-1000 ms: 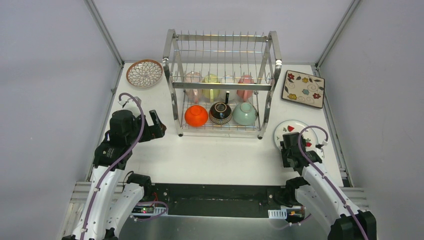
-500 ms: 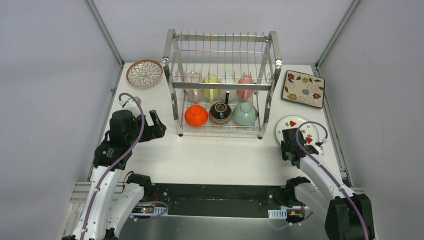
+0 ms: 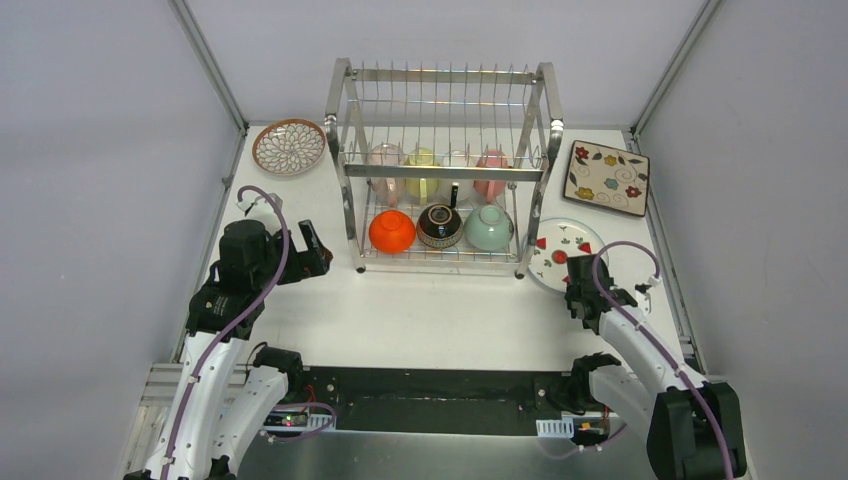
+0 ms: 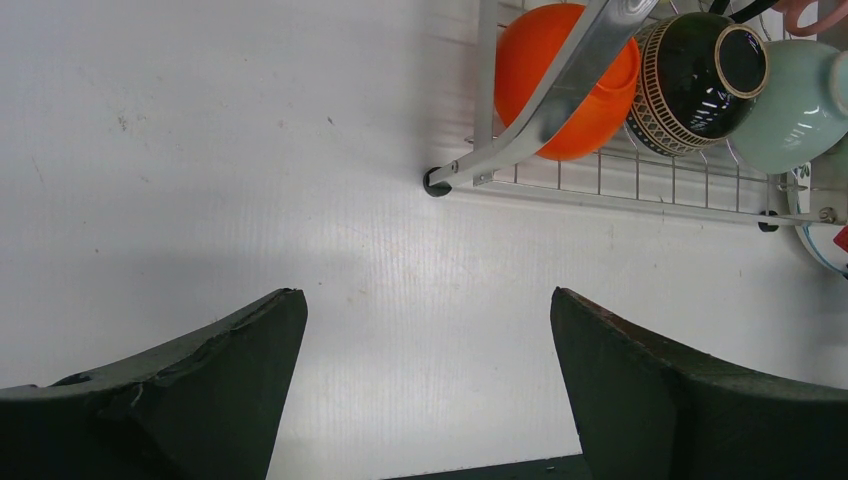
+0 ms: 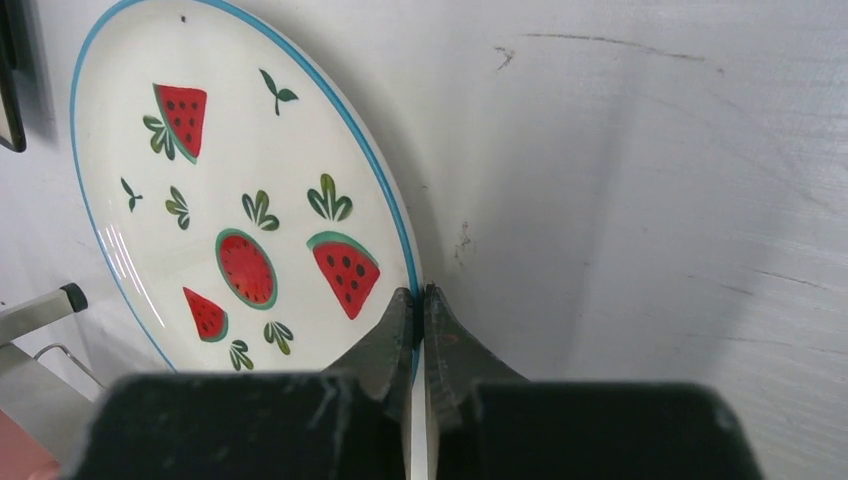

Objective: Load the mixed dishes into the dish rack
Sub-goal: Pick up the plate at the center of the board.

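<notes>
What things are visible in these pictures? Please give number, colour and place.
dish rack: one, shiny steel, far middle of the table
cups: four, pastel, back row inside the rack
orange bowl: one, orange, front row of the rack, left
dark bowl: one, black with gold pattern, front row, middle
mint bowl: one, pale green, front row, right
petal-pattern plate: one, white with brown rim, left of the rack
square floral plate: one, cream with dark edge, right of the rack
watermelon plate: one, white with blue rim, tilted by the rack's near right foot
table: one, white, under everything
left pincer: one, black, open above the table
right pincer: one, black, shut on the watermelon plate's rim
</notes>
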